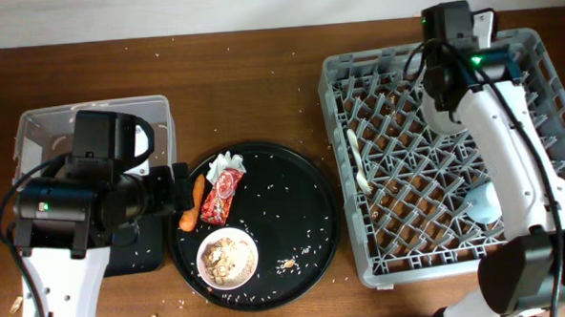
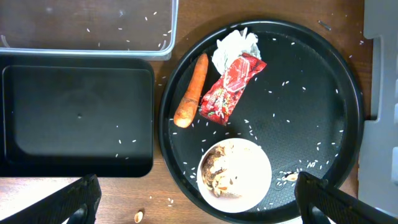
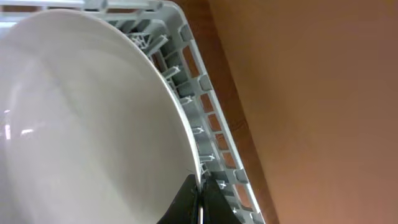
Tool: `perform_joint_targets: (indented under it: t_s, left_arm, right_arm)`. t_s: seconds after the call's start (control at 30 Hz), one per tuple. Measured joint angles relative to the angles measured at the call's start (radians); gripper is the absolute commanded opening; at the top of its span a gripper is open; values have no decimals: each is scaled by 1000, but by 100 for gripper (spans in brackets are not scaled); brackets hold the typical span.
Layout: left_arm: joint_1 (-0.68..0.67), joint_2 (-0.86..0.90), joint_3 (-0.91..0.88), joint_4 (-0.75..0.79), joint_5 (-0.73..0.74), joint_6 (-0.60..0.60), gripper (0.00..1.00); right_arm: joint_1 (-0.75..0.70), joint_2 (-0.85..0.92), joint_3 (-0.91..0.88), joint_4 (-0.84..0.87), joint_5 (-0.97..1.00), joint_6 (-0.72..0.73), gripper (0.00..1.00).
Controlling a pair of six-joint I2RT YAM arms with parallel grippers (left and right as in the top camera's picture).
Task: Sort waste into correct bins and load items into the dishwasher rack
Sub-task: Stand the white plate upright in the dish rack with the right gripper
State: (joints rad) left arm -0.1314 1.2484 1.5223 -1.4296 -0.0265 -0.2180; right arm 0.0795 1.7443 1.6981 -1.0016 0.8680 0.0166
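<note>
From overhead, the rack (image 1: 329, 90) fills the 3 o'clock side of the tabletop (image 1: 260, 83). A fork (image 1: 357, 165) lies near the rack's 9 o'clock edge and a blue cup (image 1: 483, 204) toward 5 o'clock. The right fingers (image 1: 443, 108) are at its 12 o'clock end, on a plate (image 1: 437, 125) standing on edge. On the round black tray (image 1: 303, 186), a tissue (image 1: 227, 164) at 11 o'clock touches a wrapper (image 1: 222, 196). A carrot (image 1: 195, 202) lies at 9 o'clock and a bowl (image 1: 228, 257) of scraps at 7 o'clock. A clear tub (image 1: 33, 131) and a flat black tray (image 1: 139, 256) sit beyond its 9 o'clock side, partly under the left arm.

At the left wrist, the left fingers (image 2: 71, 200) are spread wide and hold nothing. The bowl shows between them at 6 o'clock.

At the right wrist, the right fingers (image 3: 186, 202) are pinched together on the plate's rim, just beside the rack's wall.
</note>
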Motion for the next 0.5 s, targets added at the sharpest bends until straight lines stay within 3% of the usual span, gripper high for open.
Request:
perform_joint_targets:
  t_s: [0.2,0.37,0.4,0.43,0.5]
  left_arm:
    - [0,0,0,0,0,0,99]
    - [0,0,0,0,0,0,99]
    - [0,0,0,0,0,0,99]
    - [0,0,0,0,0,0,99]
    - [0,0,0,0,0,0,99]
  right_arm:
    - [-3,20,0,24,-43,-24,4]
    - [-3,55,-2,130,-77,-204,4]
    - [-3,56,-2,140,-89,-260,12]
    - [-3,57,-2,139,-97,-269,47]
    - [3,58,-2,132,-110,-286,62]
